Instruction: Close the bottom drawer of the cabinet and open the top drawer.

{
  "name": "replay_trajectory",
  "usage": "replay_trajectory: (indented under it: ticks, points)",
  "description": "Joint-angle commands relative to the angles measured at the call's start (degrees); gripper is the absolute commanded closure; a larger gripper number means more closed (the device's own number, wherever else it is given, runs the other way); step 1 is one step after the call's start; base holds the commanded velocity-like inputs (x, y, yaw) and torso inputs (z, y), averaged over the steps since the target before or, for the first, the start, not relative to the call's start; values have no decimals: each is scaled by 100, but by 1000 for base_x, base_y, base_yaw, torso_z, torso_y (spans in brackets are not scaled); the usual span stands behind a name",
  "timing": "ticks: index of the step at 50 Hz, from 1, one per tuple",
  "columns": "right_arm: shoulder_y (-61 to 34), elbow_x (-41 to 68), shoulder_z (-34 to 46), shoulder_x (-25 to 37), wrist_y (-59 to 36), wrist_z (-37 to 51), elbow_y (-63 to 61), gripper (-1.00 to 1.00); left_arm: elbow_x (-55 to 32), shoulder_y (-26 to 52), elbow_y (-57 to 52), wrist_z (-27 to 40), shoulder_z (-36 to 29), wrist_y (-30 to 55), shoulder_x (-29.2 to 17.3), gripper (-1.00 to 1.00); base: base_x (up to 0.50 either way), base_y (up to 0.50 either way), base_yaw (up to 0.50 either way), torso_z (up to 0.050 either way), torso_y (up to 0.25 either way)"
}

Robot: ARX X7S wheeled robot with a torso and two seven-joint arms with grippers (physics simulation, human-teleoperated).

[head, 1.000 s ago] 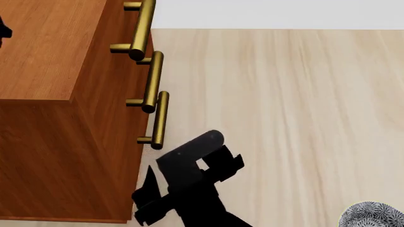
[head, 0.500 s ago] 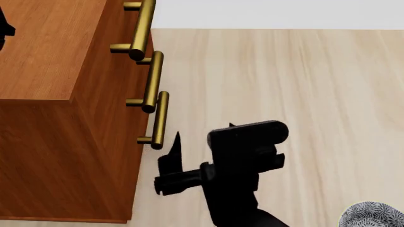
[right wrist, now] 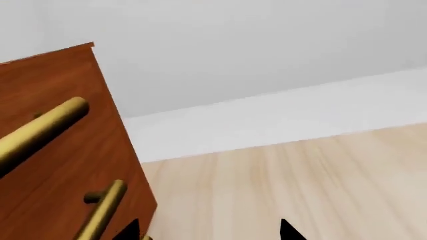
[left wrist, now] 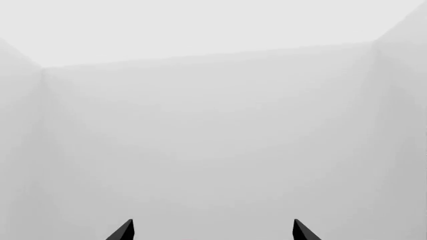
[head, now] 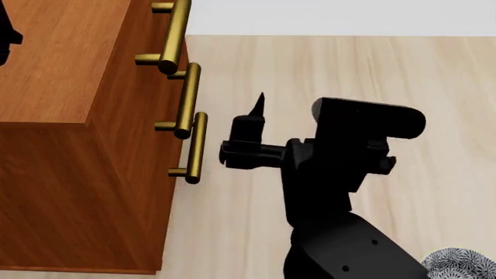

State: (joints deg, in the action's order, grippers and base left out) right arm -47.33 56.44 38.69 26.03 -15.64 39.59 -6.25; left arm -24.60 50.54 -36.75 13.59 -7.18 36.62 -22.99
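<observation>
A: Head view. How many drawers does the cabinet (head: 62, 116) show?

B: Three, counted by their brass bar handles along its front edge. The handle of the top drawer (head: 172, 35) is farthest up in the view, the middle handle (head: 187, 100) comes next, and the handle of the bottom drawer (head: 195, 147) is farthest from the camera. All three drawer fronts appear to lie flush with the cabinet face; none projects past the others.

A: How many arms are seen?

B: One in full, the right arm (head: 333, 192), rising from the lower edge over the pale plank floor (head: 387, 87). A dark fragment at the upper left edge may belong to the other arm; it is too small to tell.

A: Where is the right gripper (head: 250, 125)?

B: Just beside the bottom drawer's handle, apart from it, with one pointed fingertip standing up.

A: Is it spread or closed?

B: Right wrist view: two dark fingertips show at the frame's lower edge with a wide gap and nothing between them, so it is spread. That view also shows two handles on the cabinet face and a white wall (right wrist: 267, 60).

A: And the left gripper (left wrist: 213, 231)?

B: Left wrist view: two fingertips, well apart, empty, facing only blank pale walls.
</observation>
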Motion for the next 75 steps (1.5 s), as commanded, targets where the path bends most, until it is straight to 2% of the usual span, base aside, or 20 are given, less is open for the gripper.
replay_trajectory:
  ticks: [1,23,35,42,43,47,64,75]
  points:
    - [-220,330,-381,-72,90,207,-84,-100,1,38,-21,3,-56,-3,-16,-100,0,0,0,0,0]
    - [-145,1484,-1107,-438,510,34,-126,-100,-46,130,-93,43,-93,67,-53,-100,0,0,0,0,0]
    - [197,2355,-1575,-556,749,479,-775,-100,-50,124,-88,72,-119,52,-47,-100,0,0,0,0,0]
    - [273,2618,-1619,-651,776,639,-1050,-100,-40,107,-74,76,-147,17,-46,-100,0,0,0,0,0]
    - [356,2945,-1704,-758,831,642,-1101,-100,-43,99,-71,83,-134,12,-46,-100,0,0,0,0,0]
    - [401,3160,-1747,-937,915,841,-1128,-100,-65,65,-113,107,-99,29,-69,-100,0,0,0,0,0]
    - [478,3825,-1821,-1249,1033,873,-1207,-100,-94,23,-127,126,-69,-5,-111,-100,0,0,0,0,0]
    - [283,4210,-1773,-1434,959,480,-785,-100,-116,28,-124,130,-60,-21,-135,-100,0,0,0,0,0]
